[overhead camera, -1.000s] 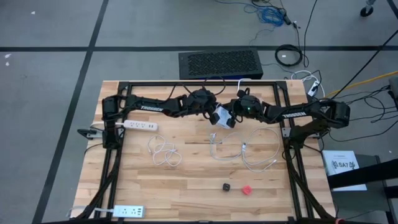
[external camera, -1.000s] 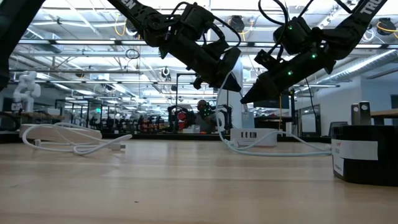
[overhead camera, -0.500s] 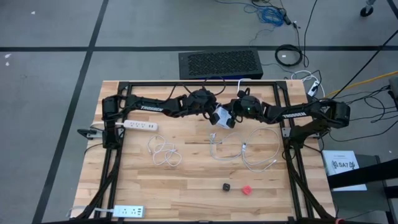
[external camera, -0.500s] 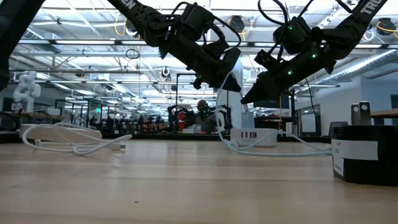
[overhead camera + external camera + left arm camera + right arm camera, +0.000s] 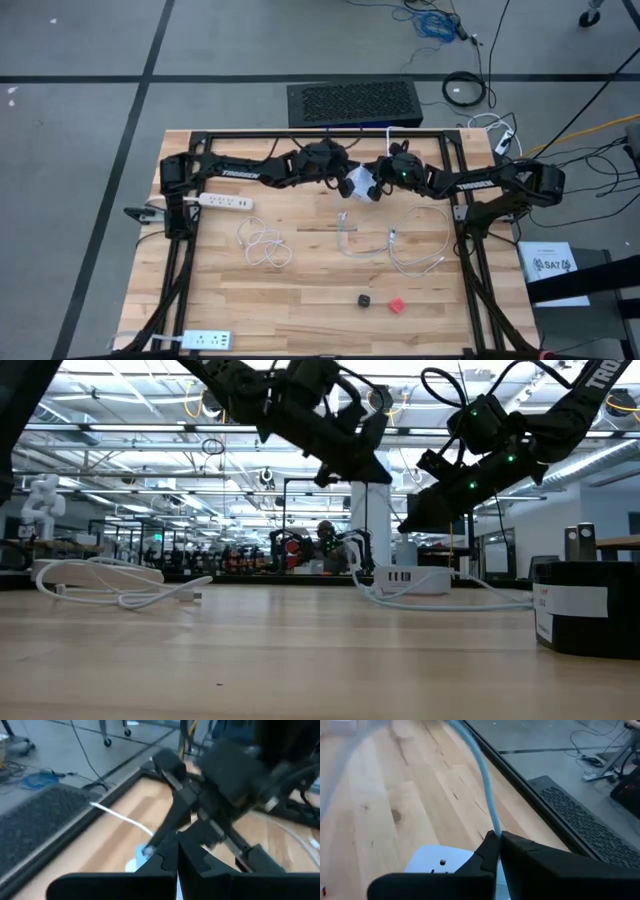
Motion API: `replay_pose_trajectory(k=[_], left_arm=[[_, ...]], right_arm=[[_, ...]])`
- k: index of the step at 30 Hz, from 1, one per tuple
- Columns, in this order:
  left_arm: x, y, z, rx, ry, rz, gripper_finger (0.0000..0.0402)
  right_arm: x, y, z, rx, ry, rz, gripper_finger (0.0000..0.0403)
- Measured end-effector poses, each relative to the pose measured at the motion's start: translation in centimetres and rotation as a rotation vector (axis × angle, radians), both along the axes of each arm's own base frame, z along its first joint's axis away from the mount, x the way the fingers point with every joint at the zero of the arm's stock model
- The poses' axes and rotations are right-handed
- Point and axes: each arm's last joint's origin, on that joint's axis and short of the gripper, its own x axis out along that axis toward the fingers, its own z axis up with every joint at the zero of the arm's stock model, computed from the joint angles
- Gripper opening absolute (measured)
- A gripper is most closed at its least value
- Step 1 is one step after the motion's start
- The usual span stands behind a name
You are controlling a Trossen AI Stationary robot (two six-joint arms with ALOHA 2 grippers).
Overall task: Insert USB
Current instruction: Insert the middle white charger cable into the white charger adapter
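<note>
White USB charger (image 5: 357,183) (cable (image 5: 481,770) attached) resting on the table.

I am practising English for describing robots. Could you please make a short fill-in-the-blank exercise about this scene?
1. Both grippers are held ____ the table, not resting on it.
2. The right gripper is shut on a white ____.
3. Near the table's front edge, a red block lies beside a ____ one.
4. A white power strip lies under the ____ arm.

Missing words: above; cable; black; left
</note>
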Motion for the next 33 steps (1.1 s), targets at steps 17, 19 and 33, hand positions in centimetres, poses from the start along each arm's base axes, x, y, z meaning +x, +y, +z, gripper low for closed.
replay_pose_trajectory(k=[17,19,33], left_arm=[[-1.1,-0.6,2.0,0.061,0.001,-0.139,0.0022],[-2.0,-0.5,3.6,0.079,-0.013,-0.139,0.0019],[-9.8,-2.3,5.8,0.158,-0.176,-0.108,0.0003]], right_arm=[[-0.2,-0.4,0.0,0.04,-0.028,-0.013,0.0],[-0.2,-0.3,-0.1,0.047,-0.032,-0.019,0.0],[-0.3,-0.3,-0.2,0.095,-0.069,-0.055,0.0003]])
